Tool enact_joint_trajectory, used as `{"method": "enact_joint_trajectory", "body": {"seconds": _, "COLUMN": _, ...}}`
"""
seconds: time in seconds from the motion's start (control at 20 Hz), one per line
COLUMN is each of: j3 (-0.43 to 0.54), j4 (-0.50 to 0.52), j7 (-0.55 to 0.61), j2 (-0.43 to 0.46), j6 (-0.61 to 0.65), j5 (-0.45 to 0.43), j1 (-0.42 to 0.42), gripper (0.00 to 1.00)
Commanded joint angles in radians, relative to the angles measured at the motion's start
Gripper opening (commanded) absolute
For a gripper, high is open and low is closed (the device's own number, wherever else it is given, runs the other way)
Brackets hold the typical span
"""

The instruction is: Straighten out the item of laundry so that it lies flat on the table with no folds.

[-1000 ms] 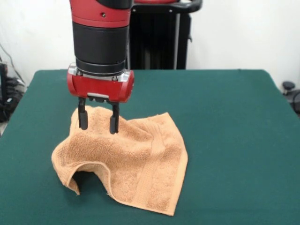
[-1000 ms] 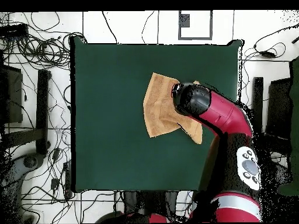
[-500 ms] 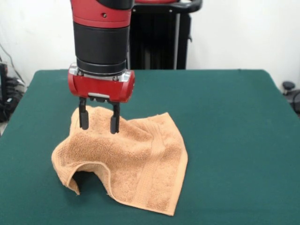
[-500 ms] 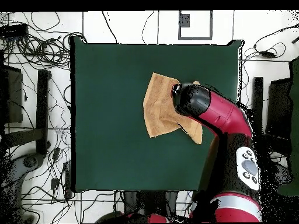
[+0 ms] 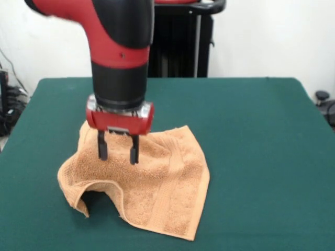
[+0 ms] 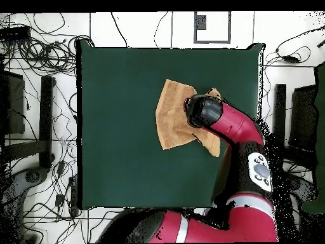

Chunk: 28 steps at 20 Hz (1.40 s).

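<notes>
Gripper (image 5: 119, 153) lower, shifted toward 4 o'clock since earlier | fingers spread, empty, over towel (image 5: 157, 183) | hump at 7 o'clock remains, grasp pending

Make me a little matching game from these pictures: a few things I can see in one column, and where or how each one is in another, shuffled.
Things:
1. towel
2. table
3. fingers
4. towel's front left corner

States:
a. spread apart, pointing down over the cloth
b. dark green, mostly bare
c. orange-tan, crumpled, not flat
d. curled over, arching off the tabletop

Pairs: 1-c, 2-b, 3-a, 4-d
</notes>
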Motion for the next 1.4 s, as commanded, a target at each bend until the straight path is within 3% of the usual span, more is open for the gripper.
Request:
{"method": "enact_joint_trajectory", "body": {"seconds": 0.05, "j3": 0.064, "j4": 0.008, "j7": 0.174, "j2": 0.168, "j6": -0.036, "j5": -0.034, "j1": 0.039, "gripper": 1.0}}
{"method": "enact_joint_trajectory", "body": {"seconds": 0.2, "j3": 0.068, "j4": 0.021, "j7": 0.166, "j2": 0.162, "j6": -0.049, "j5": -0.035, "j1": 0.035, "gripper": 1.0}}
{"method": "enact_joint_trajectory", "body": {"seconds": 0.55, "j3": 0.122, "j4": -0.041, "j7": 0.136, "j2": 0.247, "j6": -0.157, "j5": -0.035, "j1": 0.006, "gripper": 1.0}}
{"method": "enact_joint_trajectory", "body": {"seconds": 1.2, "j3": 0.093, "j4": -0.024, "j7": 0.129, "j2": 0.196, "j6": -0.082, "j5": -0.043, "j1": 0.023, "gripper": 1.0}}
{"method": "enact_joint_trajectory", "body": {"seconds": 1.4, "j3": 0.059, "j4": 0.022, "j7": 0.126, "j2": 0.106, "j6": 0.006, "j5": -0.05, "j1": 0.042, "gripper": 1.0}}
